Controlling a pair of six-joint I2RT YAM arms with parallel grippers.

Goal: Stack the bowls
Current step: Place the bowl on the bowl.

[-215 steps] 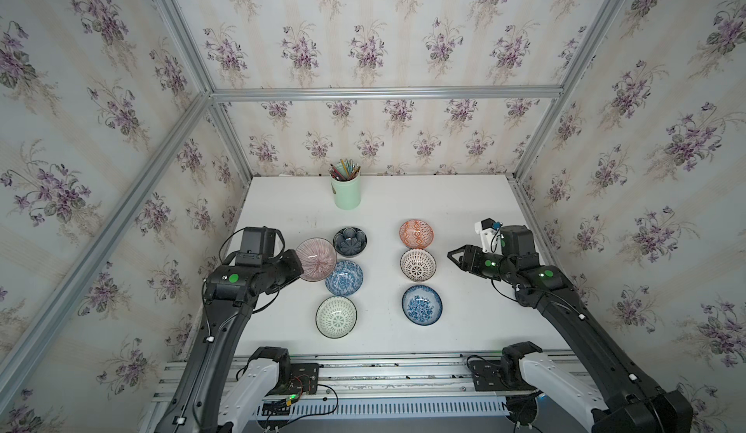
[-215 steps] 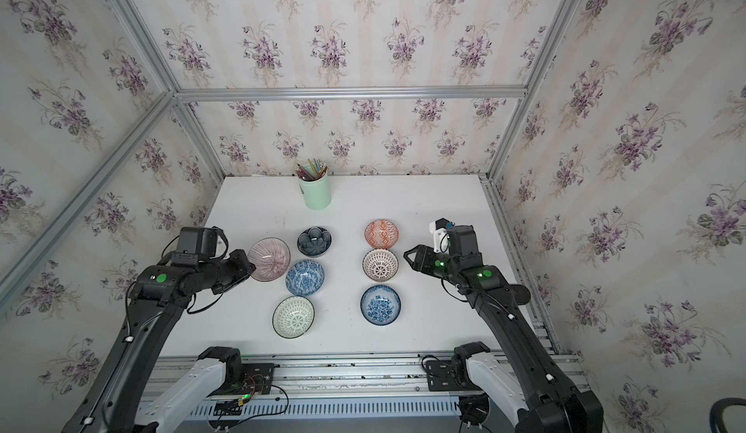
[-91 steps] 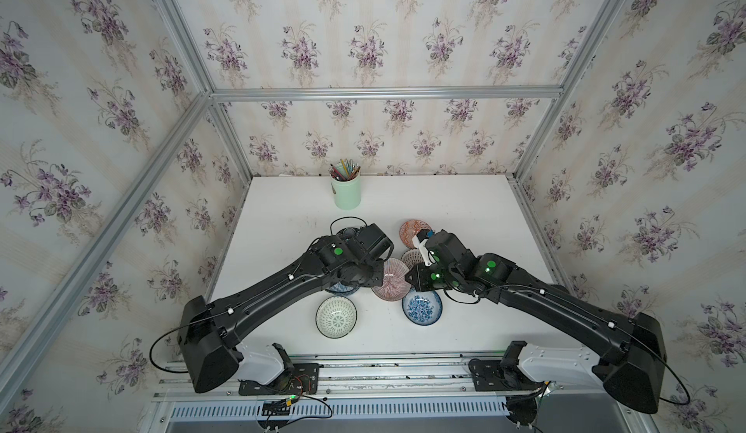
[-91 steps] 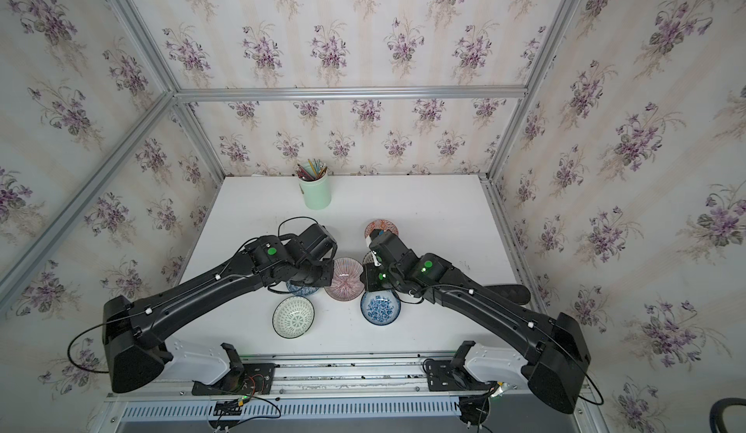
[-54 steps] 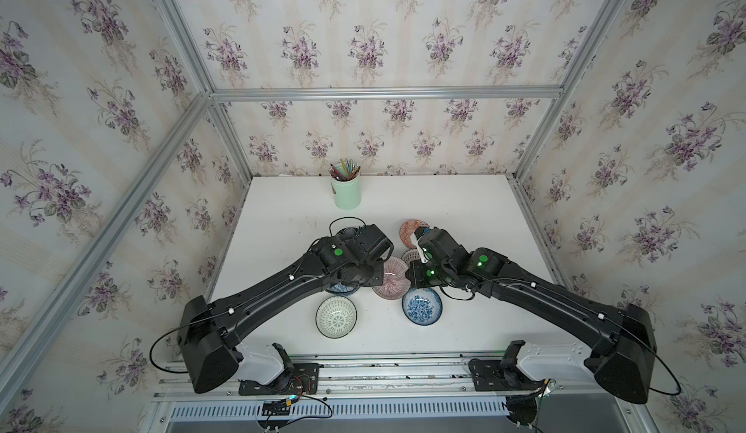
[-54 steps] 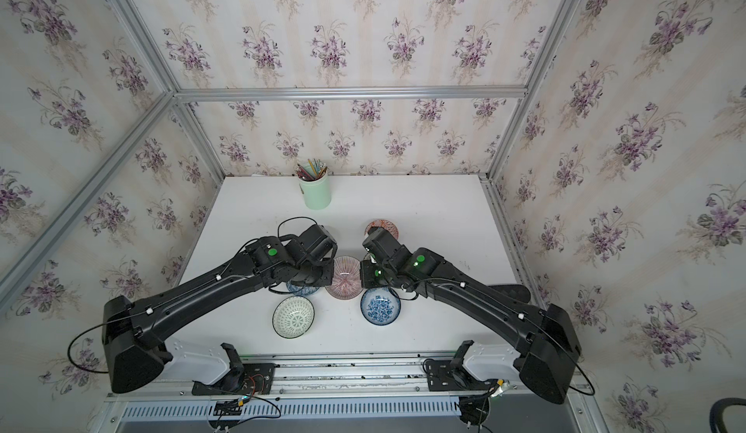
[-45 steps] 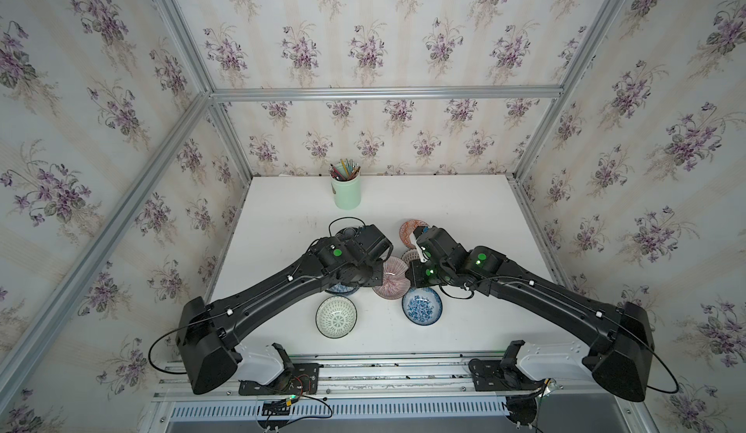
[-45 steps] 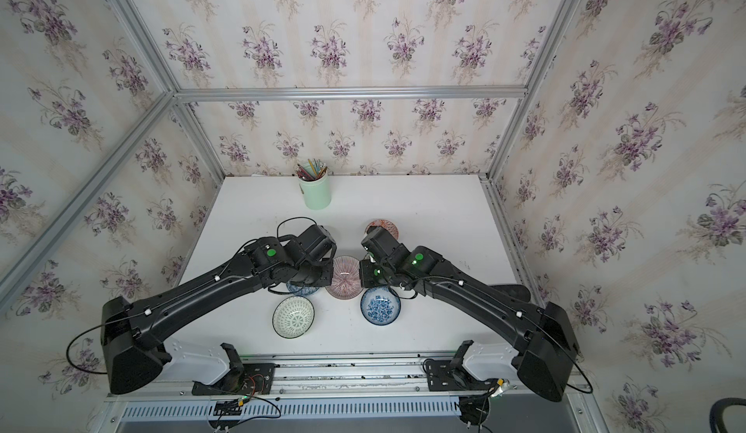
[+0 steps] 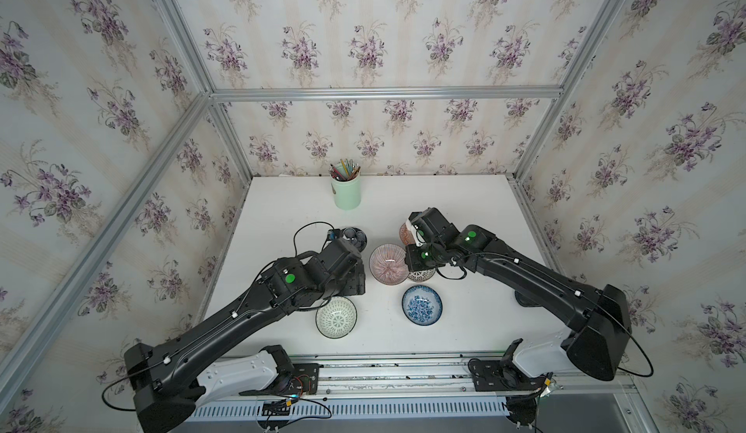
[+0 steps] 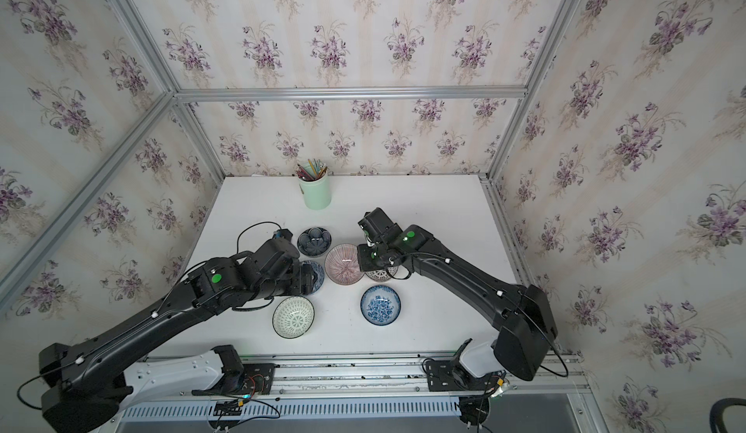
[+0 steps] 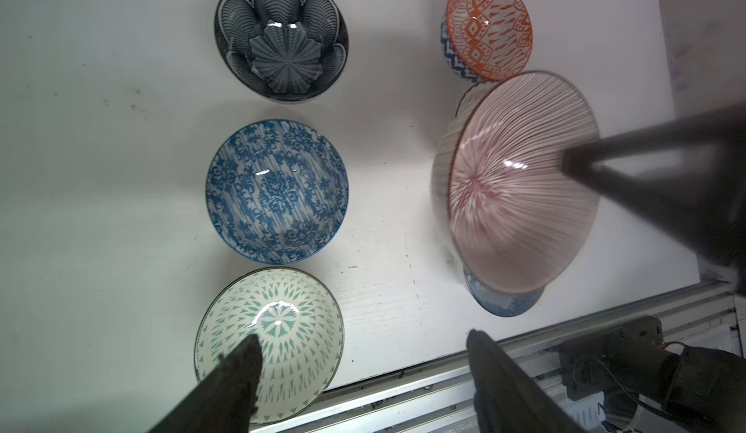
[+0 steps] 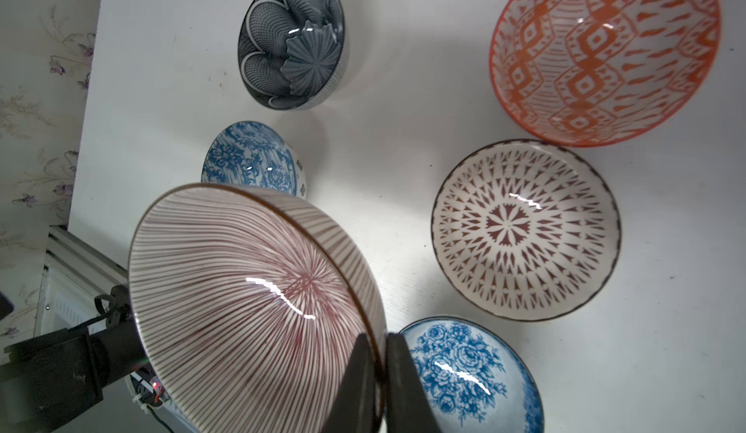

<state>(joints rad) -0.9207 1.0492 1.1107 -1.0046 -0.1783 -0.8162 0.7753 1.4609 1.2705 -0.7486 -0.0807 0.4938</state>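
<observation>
Right gripper [image 12: 377, 338]: I am pinching the mauve bowl [image 12: 250, 301] by its rim, one finger inside and one outside, with the jaws almost together.
Left gripper [image 11: 361, 340]: I am running it wide and empty, with its fingers touching no bowl. In both top views it is sitting just beside the mauve bowl, on that bowl's left.
Mauve bowl, look: I am seeing fine dark-red lines fanning out from the centre over a pale pink glaze. It has a thin brown rim, the same stripes on the outer wall, and a glossy highlight inside.
Mauve bowl, place: it is hanging tilted off the table [image 9: 282, 209], between the two columns of bowls. In both top views it is overlapping the edge of the red lattice bowl [image 12: 524, 229].
Left column: I am reading, from far to near, the navy bowl [image 11: 281, 35] with scalloped petals, the blue scroll bowl [image 11: 277, 190] and the green lattice bowl [image 11: 282, 330].
Right column: from far to near, I am reading the orange bowl [image 12: 605, 55] with diamond chains, the red lattice bowl and the blue rose bowl [image 9: 422, 305].
Resting bowls: all six are sitting upright, each alone on the table.
Cup [image 9: 346, 192]: mint green and full of pencils, it is standing at the far edge, well apart from the bowls.
</observation>
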